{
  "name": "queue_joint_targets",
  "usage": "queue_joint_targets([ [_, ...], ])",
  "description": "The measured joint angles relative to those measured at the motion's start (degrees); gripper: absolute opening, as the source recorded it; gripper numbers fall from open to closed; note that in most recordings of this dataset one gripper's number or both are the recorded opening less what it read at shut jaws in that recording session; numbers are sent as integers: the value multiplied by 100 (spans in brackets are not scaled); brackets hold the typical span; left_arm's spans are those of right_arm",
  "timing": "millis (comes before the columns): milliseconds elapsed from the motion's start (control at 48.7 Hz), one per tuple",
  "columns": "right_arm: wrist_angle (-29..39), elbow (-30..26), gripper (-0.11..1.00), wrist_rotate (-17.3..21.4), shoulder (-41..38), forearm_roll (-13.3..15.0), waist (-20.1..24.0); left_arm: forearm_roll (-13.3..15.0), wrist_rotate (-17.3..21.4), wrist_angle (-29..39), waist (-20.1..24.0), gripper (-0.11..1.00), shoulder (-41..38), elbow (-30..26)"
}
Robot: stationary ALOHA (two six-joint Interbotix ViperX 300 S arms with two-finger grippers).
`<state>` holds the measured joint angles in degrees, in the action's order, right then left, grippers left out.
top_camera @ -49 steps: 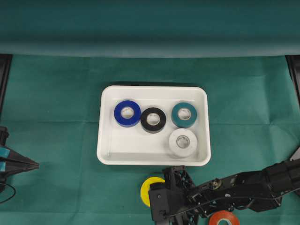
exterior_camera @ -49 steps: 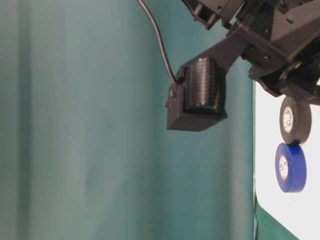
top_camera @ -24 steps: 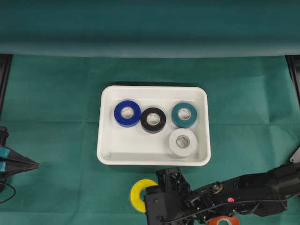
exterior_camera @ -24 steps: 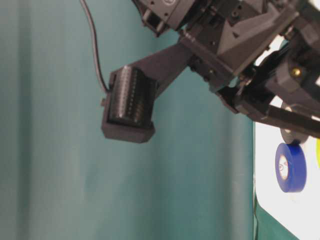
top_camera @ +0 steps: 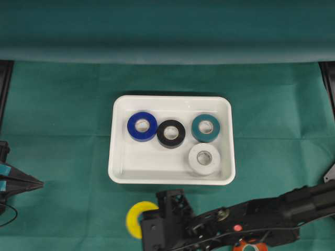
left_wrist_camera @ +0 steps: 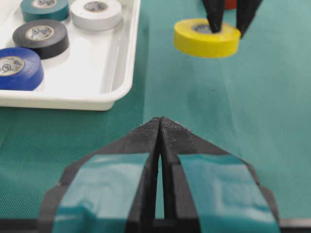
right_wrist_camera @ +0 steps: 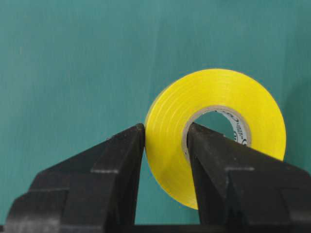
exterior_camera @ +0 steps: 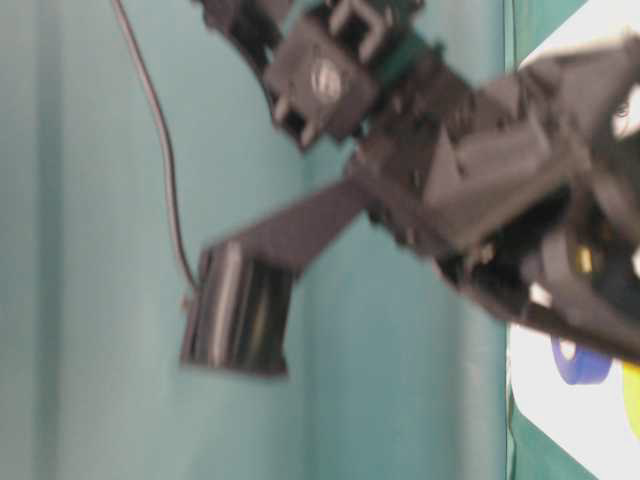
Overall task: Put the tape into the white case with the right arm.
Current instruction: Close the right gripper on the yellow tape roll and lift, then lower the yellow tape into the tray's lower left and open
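The right gripper pinches the wall of the yellow tape roll, one finger on the outer face and the other inside the core, a hold that suits a ring too wide to span from outside. In the left wrist view the yellow roll appears to hang slightly above the green cloth, just right of the white case, with the two black fingers coming down onto it from above. In the overhead view the roll sits near the lower edge, left of the arm's wrist, while the white case lies farther up the table and holds four rolls: blue, black, teal and white. The case's near left part is bare, a likely spot for the yellow roll. An orange roll waits under the arm. The left gripper, pressed together and empty, rests at the far left, out of the way.
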<state>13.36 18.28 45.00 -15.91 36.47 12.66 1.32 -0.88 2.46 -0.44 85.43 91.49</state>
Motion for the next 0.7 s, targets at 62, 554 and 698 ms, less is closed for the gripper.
queue_joint_targets([
  [62, 70, -123, 1, 0, -70, 0, -9, 0, 0, 0, 0, 0, 0, 0],
  [554, 571, -325, 1, -176, -105, 255, -756, 0, 0, 0, -9, 0, -9, 0],
  [698, 536, -325, 1, -193, -105, 422, -1090, 0, 0, 0, 0, 0, 0, 0],
])
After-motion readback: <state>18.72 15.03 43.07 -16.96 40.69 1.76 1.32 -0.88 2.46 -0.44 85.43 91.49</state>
